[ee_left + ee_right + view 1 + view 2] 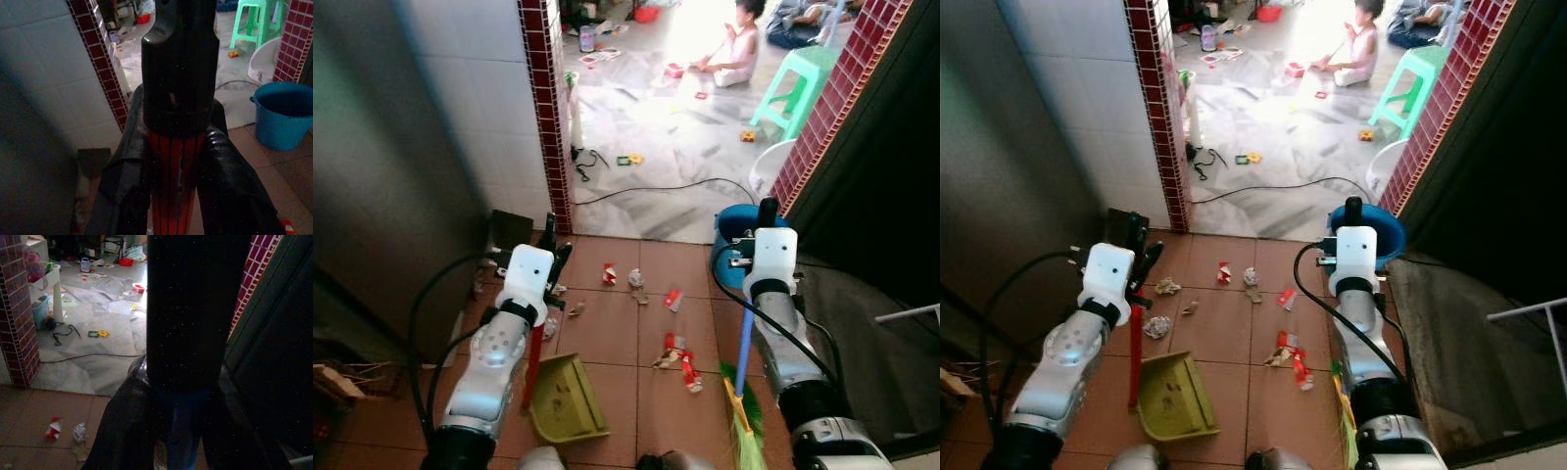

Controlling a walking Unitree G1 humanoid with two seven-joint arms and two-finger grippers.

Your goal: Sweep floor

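The broom (744,392) stands on the brown floor (607,333), just beside the robot's right foot side. Its blue stick goes up into the right gripper (767,217), which is closed tight around it. The green brush end touches the floor, near the red and white scraps (677,354). More scraps (636,281) lie a bit farther out from the broom, toward the doorway.

On the other side of the scraps from the broom sits the green dustpan (563,401). Its red handle (532,367) goes up into the left gripper (551,253), which is closed around it too. I think the dustpan has only a few specks in it; it is hard to tell.

A blue bucket (729,227) stands past the broom, close to the right gripper. I cannot see what is in it.

What could go wrong? The broom could push the scraps past the dustpan, because the pan's mouth is not right behind them. The stick could also bump the bucket. A child (739,44) sits far off in the bright room, well away from the broom.
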